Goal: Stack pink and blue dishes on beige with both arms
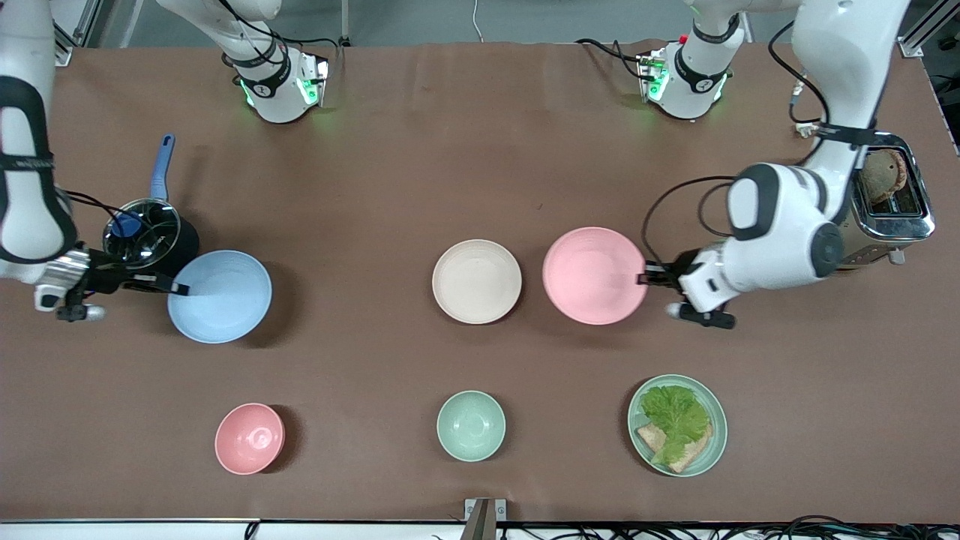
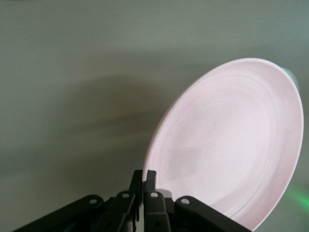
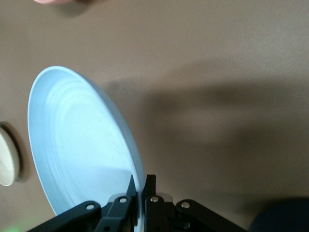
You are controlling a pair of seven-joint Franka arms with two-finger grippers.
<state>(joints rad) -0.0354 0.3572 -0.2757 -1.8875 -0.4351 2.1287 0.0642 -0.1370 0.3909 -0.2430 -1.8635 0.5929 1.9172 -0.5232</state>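
The cream-beige plate (image 1: 477, 281) lies on the table at its middle. Right beside it, toward the left arm's end, is the pale pink plate (image 1: 594, 275) (image 2: 231, 145), held off the table with a shadow under it. My left gripper (image 1: 646, 274) (image 2: 146, 180) is shut on its rim. The pale blue plate (image 1: 220, 296) (image 3: 82, 145) is lifted too, at the right arm's end. My right gripper (image 1: 178, 288) (image 3: 140, 186) is shut on its rim. An edge of the beige plate (image 3: 7, 154) shows in the right wrist view.
A black pot with a blue handle (image 1: 150, 225) stands close to the right gripper. A toaster (image 1: 892, 196) stands by the left arm. Nearer the camera are a small pink bowl (image 1: 250, 438), a mint-green bowl (image 1: 471, 425) and a mint-green plate (image 1: 712, 442) with lettuce and bread.
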